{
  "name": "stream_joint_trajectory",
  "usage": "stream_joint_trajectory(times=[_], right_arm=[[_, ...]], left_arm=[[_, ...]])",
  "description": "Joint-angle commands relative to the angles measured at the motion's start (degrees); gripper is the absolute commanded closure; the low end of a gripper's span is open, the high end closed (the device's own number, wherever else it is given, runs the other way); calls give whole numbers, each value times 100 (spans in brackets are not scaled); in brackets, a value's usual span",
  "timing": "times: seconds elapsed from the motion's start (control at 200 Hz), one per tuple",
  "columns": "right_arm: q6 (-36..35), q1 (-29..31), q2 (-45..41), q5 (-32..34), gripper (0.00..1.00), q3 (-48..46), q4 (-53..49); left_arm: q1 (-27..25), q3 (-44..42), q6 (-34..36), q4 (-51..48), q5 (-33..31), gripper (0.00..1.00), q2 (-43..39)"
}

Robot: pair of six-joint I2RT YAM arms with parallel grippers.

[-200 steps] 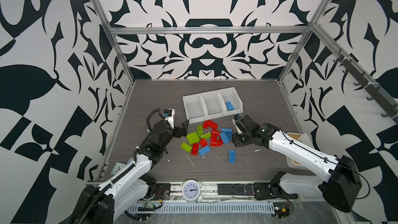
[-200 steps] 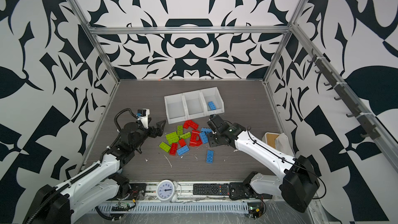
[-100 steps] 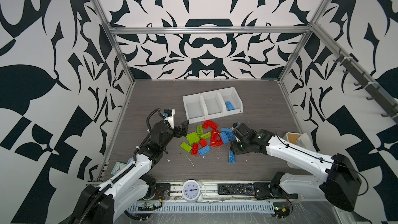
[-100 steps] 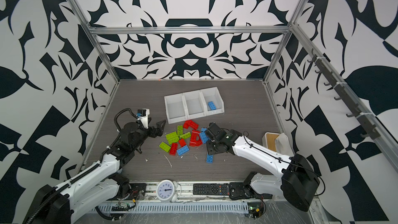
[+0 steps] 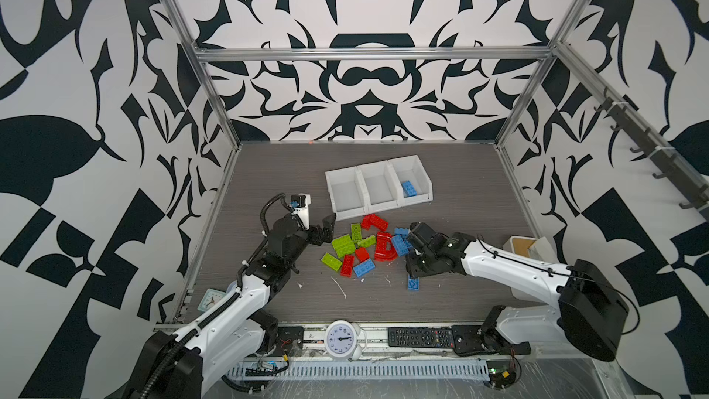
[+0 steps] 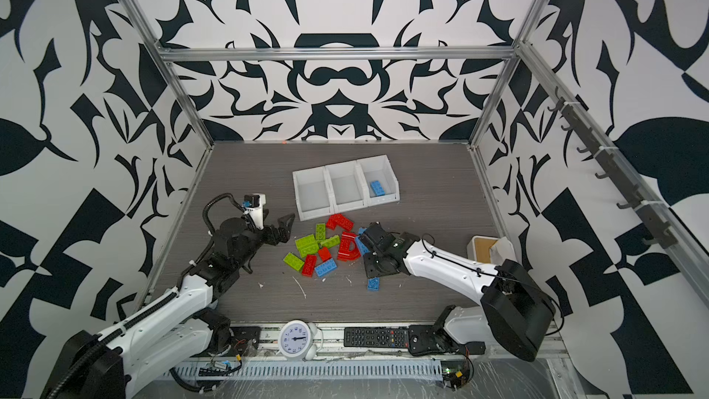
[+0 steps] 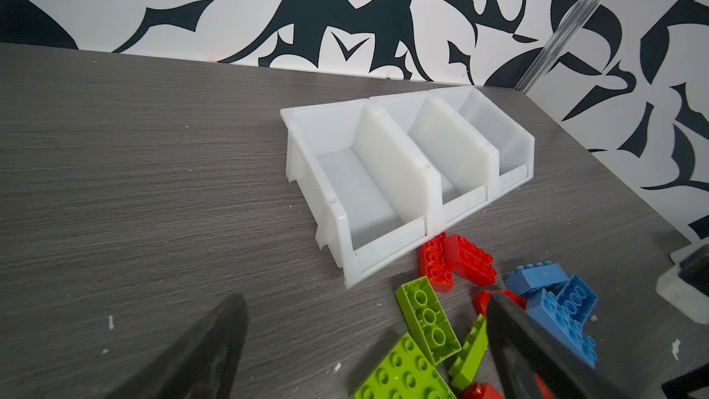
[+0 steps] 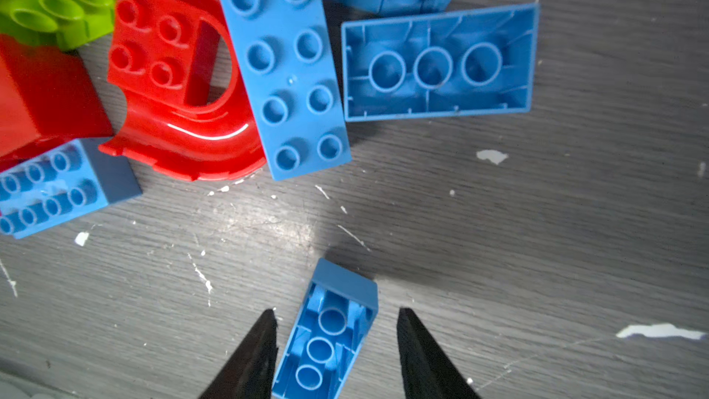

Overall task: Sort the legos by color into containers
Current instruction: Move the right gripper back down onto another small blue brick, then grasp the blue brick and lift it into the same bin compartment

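Blue plastic is what the right arm (image 5: 498, 268) seems to be after. In both top views a lone blue brick (image 5: 413, 284) lies on the grey surface (image 5: 460, 170) at about 5 o'clock from the mixed pile of legos (image 5: 362, 249) and clear of it. The arm's jaws point down right over it. The containers (image 5: 383, 206), three white bins joined in a row, sit at 12 o'clock from the pile. The bin at the 3 o'clock end holds one binned brick (image 5: 408, 188), also blue, and the other two look bare. The left arm (image 5: 245, 297) waits at 9 o'clock from the pile.

From the left wrist, its jaws stand wide and hold nothing. Beyond the dark fingers (image 7: 207, 351) are the containers (image 7: 391, 163), with red, lime and blue legos just in front of their low fronts.

From the right wrist, the lone blue brick (image 8: 330, 335) lies hollow side up, showing three round tubes inside thin walls. It sits between the black fingertips (image 8: 257, 355). The jaws are part open and straddle it, with a gap on each side, so nothing is gripped yet. Nearby are a studded blue plate (image 8: 284, 67), a second upturned blue brick (image 8: 439, 63) and the glossy red arch (image 8: 184, 124).

I'd judge the brick light, rigid and slick-sided. It won't crush, but it could squirt out of an off-centre pinch. The best hold is across its two long walls, near the middle.
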Motion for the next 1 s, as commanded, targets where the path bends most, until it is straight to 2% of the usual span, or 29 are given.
stream_joint_trajectory(times=[0.0, 0.395, 0.705, 0.865, 0.995], right_arm=[[103, 36, 128, 22, 47, -22, 86], [14, 89, 536, 46, 50, 48, 147], [75, 92, 449, 137, 66, -122, 307], [80, 81, 353, 168, 70, -161, 399], [-216, 2, 211, 392, 72, 232, 83]], left_arm=[[-5, 67, -10, -26, -40, 1, -55], [-9, 71, -10, -23, -38, 1, -39], [-5, 64, -9, -33, -78, 1, -64], [-10, 56, -71, -133, -351, 0, -139], [-7, -54, -79, -23, -453, 1, -228]])
